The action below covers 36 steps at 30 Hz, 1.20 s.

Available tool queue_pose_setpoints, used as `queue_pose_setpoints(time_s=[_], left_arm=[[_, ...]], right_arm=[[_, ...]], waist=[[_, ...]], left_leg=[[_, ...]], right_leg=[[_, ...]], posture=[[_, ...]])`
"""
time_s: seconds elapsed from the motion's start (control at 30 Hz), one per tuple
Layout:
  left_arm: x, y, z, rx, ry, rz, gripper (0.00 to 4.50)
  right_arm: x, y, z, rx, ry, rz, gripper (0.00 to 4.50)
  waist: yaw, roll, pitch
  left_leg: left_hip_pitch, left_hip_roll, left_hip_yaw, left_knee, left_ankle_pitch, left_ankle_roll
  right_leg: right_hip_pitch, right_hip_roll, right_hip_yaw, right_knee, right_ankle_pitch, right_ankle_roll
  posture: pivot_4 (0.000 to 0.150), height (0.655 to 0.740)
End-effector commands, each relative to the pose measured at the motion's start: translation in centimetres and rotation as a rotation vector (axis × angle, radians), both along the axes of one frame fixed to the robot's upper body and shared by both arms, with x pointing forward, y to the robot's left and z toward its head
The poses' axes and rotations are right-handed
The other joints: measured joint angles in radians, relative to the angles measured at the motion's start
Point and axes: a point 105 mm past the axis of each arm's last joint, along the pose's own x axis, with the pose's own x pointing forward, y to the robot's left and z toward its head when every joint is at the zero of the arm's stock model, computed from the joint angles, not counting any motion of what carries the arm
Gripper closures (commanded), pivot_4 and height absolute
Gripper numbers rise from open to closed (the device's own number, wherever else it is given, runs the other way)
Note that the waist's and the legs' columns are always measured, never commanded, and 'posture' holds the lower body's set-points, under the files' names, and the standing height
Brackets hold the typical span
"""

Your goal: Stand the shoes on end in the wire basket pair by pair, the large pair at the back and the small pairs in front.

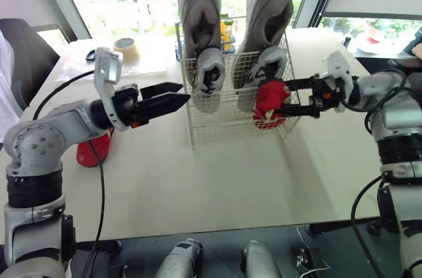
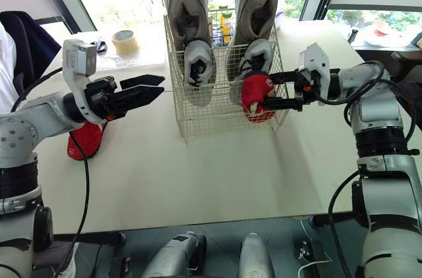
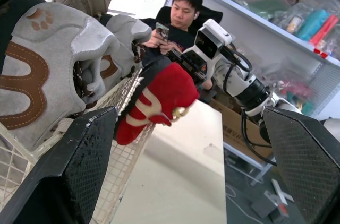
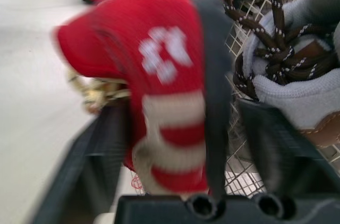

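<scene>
Where the white table [image 1: 217,179] runs back toward the windows, the wire basket [image 1: 224,118] stands on its far half, roughly midway across. Two large grey-beige shoes stand on end at the back of the basket, one on the left [image 1: 198,8] and one on the right [image 1: 270,8], both rising well above the rim. In front of each stands a small grey shoe, left [image 1: 211,70] and right [image 1: 271,66], with brown trim and dark brown laces flecked with white.

At the basket's front right corner the right gripper [image 1: 283,97] is opening around a small red shoe [image 1: 267,103], one finger on either side of it. That shoe is red fabric with pale straps, a white paw-like mark and a small gold fitting. It sits against the wire, and I cannot tell whether it is inside the rim.

A second red shoe [image 1: 92,151] lies on the table at the left, partly behind the left arm. The left gripper [image 1: 184,91] hovers just left of the basket with its fingers spread and nothing between them.

A tape roll [image 1: 125,46] sits at the far left of the table.
</scene>
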Motion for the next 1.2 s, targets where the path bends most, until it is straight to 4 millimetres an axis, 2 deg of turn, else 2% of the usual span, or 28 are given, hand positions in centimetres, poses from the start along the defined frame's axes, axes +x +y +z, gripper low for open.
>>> queue_pose_setpoints(time_s=[0.03,0.23,0.6,0.8,0.97,1.1,1.2], left_arm=[[-0.1,0.1,1.0,0.000,-0.055,0.005,0.00],[0.1,0.8,1.1,0.006,-0.064,0.048,0.00],[0.1,1.8,1.0,0.024,-0.072,0.112,0.00],[0.1,2.2,0.8,0.046,-0.072,0.137,0.00],[0.0,2.7,0.3,0.122,-0.096,0.154,0.00],[0.3,4.6,-0.4,0.235,-0.128,0.224,0.00],[0.3,4.9,-0.4,0.223,-0.130,0.235,0.00]], right_arm=[[-0.4,-0.6,1.5,-0.033,-0.081,-0.032,0.02],[-1.4,-1.7,4.9,0.005,-0.180,-0.100,0.02],[-3.2,-2.5,5.7,-0.036,-0.218,-0.189,0.02],[-4.9,0.4,6.3,-0.021,-0.262,-0.126,0.02],[-5.5,2.9,6.8,-0.036,-0.322,-0.106,0.02],[-5.5,5.9,5.0,-0.061,-0.404,-0.114,0.02],[-5.1,7.0,4.1,-0.084,-0.494,-0.142,0.02]], waist=[[0.000,0.000,0.000],[0.002,0.000,0.000],[0.002,0.000,0.000],[0.001,0.000,0.000],[0.002,0.000,0.000],[0.000,0.000,0.000],[0.005,0.000,0.001]], left_leg=[[0.000,0.000,0.000,0.000,0.000,0.000],[0.000,0.000,0.000,0.000,0.000,0.000],[-0.001,0.000,0.000,-0.001,0.000,0.000],[-0.001,0.000,0.000,-0.001,0.000,0.000],[-0.001,0.000,0.000,-0.001,0.000,0.000],[-0.001,0.000,0.001,-0.001,0.000,0.000],[-0.001,0.000,0.000,-0.001,0.000,0.000]], right_leg=[[0.000,0.000,0.000,0.000,0.000,0.000],[0.000,0.000,0.000,0.000,0.000,0.000],[-0.001,-0.001,0.000,0.000,0.000,0.000],[-0.001,-0.001,0.000,0.000,0.000,0.000],[-0.001,-0.001,0.000,0.000,0.000,0.000],[-0.002,-0.001,0.001,0.000,0.000,0.000],[-0.005,-0.001,0.001,0.000,0.000,0.000]], posture=[[0.150,0.7400],[0.150,0.7400],[0.150,0.7400],[0.150,0.7400],[0.150,0.7400],[0.150,0.7400],[0.150,0.7400]])
